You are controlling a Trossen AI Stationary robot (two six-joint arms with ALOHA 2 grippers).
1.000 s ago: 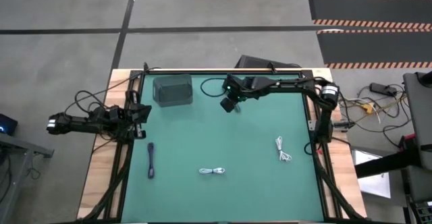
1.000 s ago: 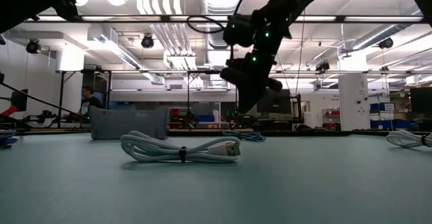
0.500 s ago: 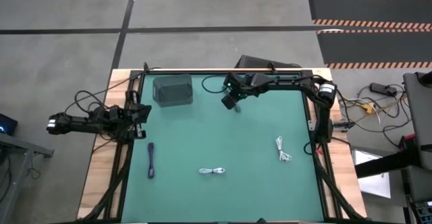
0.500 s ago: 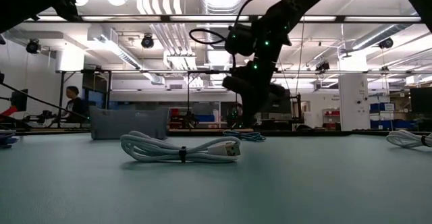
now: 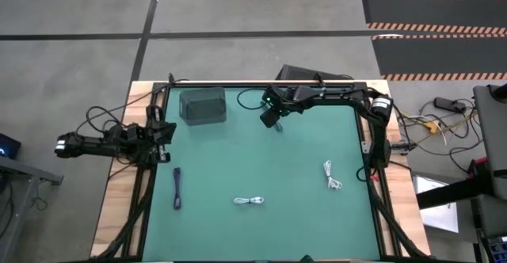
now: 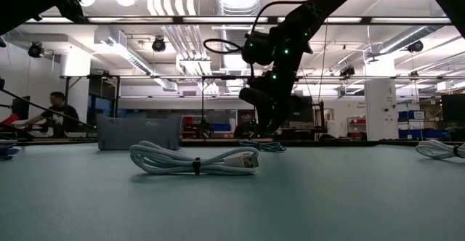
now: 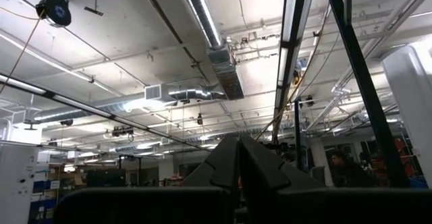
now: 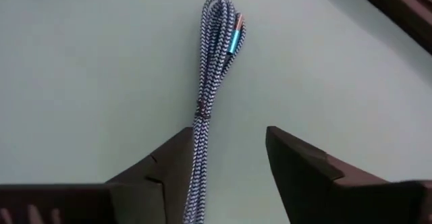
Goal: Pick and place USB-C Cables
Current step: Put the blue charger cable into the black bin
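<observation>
A blue-and-white braided USB-C cable (image 8: 210,75) lies stretched on the green mat at the far middle of the table; it also shows as the cable (image 6: 266,146) in the low view. My right gripper (image 8: 229,163) (image 5: 273,123) hangs just over its near end, open, with the cable running in between the fingers beside one of them. A dark cable (image 5: 177,189) and two white cables (image 5: 249,201) (image 5: 332,175) lie flat on the mat. My left gripper (image 5: 164,132) waits shut at the table's left edge. My right gripper stands open over the braided cable's near end (image 8: 198,133), fingers pointing down and along the cable. The cable lies on the mat close against the inner side of one finger (image 8: 169,166); whether that finger touches it, I cannot tell.
A dark grey box (image 5: 202,106) stands at the far left of the mat, left of my right gripper. The black frame rail (image 5: 261,83) runs along the far edge. People sit in the room beyond the table.
My right gripper has come down toward the mat at the far middle. The braided cable still lies along the mat.
</observation>
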